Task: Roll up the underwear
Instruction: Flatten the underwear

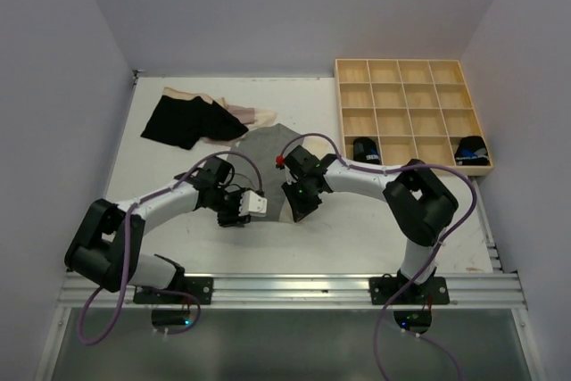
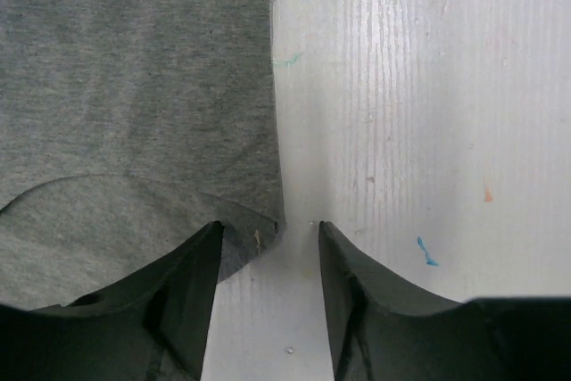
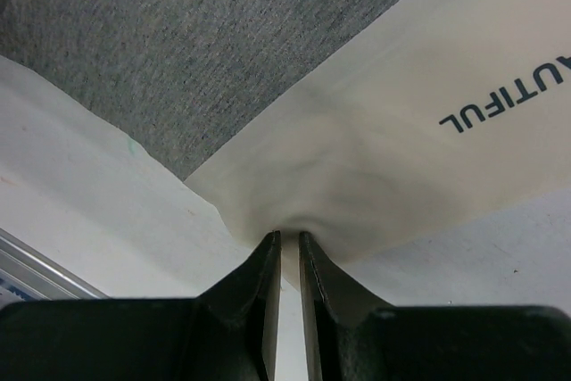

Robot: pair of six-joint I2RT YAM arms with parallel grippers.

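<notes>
Right now the grey underwear (image 1: 266,153) lies spread flat on the white table (image 1: 357,229), to the left of the wooden tray (image 1: 401,61) and a little nearer the arm bases than the tray's near rim. Both grippers are down at the cloth's near edge, left of the tray's near-left corner. The right gripper (image 3: 287,243), the one closer to the tray, has its jaws drawn almost together on the garment's pale waistband (image 3: 375,158). The band puckers where the tips pinch it, and part of a dark printed word runs along it. The left gripper (image 2: 270,234), on the side away from the tray, has its jaws apart and grips nothing. One finger (image 2: 178,292) sits over a corner of the grey cloth and the other over bare table, straddling the cloth's straight edge. Whether they touch the surface I cannot tell. Farther left of the tray, level with its middle rows, the black underwear (image 1: 178,122) lies crumpled with a beige-pink underwear (image 1: 245,116) overlapping it. Two dark bundles (image 1: 364,150) sit inside the tray's near row, one in the leftmost compartment and one in the rightmost.
</notes>
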